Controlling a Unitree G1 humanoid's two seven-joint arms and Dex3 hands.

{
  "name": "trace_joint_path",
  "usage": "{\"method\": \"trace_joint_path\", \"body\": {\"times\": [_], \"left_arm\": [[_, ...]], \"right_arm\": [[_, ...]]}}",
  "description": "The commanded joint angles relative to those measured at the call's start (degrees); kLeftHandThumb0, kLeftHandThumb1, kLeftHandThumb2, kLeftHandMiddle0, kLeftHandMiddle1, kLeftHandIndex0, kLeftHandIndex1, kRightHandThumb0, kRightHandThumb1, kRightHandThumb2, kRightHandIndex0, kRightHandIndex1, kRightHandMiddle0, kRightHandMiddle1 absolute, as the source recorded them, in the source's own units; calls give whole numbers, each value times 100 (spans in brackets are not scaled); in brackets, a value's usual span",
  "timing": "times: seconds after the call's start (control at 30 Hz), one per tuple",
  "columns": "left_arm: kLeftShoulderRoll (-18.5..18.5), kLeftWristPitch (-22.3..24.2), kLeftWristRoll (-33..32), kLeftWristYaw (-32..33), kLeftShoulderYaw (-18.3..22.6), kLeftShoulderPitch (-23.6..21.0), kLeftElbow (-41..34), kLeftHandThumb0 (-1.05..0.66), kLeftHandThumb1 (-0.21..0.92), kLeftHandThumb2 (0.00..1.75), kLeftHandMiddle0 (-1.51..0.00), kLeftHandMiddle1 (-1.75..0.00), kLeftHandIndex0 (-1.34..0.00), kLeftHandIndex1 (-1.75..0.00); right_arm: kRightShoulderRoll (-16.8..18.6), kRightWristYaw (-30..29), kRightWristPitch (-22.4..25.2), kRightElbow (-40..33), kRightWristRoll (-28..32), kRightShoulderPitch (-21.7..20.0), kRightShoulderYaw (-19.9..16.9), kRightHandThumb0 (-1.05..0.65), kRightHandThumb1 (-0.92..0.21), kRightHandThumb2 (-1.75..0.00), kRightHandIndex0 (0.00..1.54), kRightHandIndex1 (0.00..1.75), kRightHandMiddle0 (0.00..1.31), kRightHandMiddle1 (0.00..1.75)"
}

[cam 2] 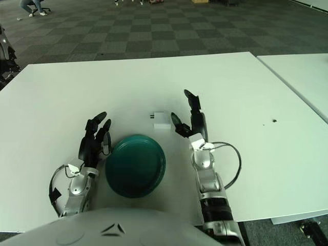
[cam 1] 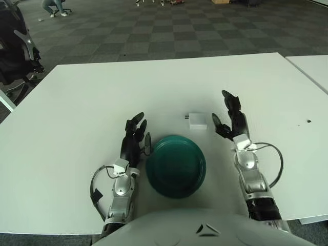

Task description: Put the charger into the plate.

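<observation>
Just left of the spread, empty right hand (cam 1: 231, 122) lies the charger (cam 1: 197, 120); the plate (cam 1: 176, 165) sits nearer, beside the open left hand (cam 1: 134, 141).

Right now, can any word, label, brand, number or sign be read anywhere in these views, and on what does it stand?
None can be read.
charger: plain white, no marking shows.
plate: plain green, no print.
right hand and left hand: no lettering shows.
table: bare white, no sign.
</observation>
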Motion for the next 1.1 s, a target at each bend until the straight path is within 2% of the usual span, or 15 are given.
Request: {"method": "trace_joint_path", "body": {"times": [0.0,0.07,0.2,0.3,0.53,0.8,1.07], "left_arm": [[-138,104,-192,-77,25,181,665,-86,92,84,-45,-2,-16,-94],[-157,73,-191,-83,20,178,683,-86,92,83,-44,-1,-17,-95],[-197,-10,-166,-67,24,175,743,-86,92,82,-44,-1,-18,-96],[-207,-80,-161,-70,33,179,789,-86,92,82,-45,-2,-20,-97],[-234,-155,-206,-115,17,236,758,-90,92,83,-46,-2,-24,-100],[-249,-223,-137,-83,6,231,803,-92,92,84,-47,-2,-26,-101],[-265,-168,-211,-177,-22,257,743,-94,92,84,-45,-1,-25,-101]], "right_arm": [[-426,-869,-247,800,-1568,-918,696,-70,-92,-53,22,0,0,46],[-461,-1027,-185,1013,-1779,-1103,844,-71,-92,-53,21,0,0,45],[-466,-1354,310,1854,-2498,-1706,1391,-78,-92,-60,19,0,0,45],[-528,-1435,534,2116,-2841,-1899,1691,-83,-92,-65,17,0,0,43],[-756,-1268,814,2042,-3190,-2030,2160,-88,-92,-68,16,0,0,44],[-924,-920,924,1903,-3266,-2142,2440,-87,-92,-68,18,1,0,48],[-1056,-557,1066,1813,-3398,-2255,2718,-85,-92,-67,17,0,0,42]]}}
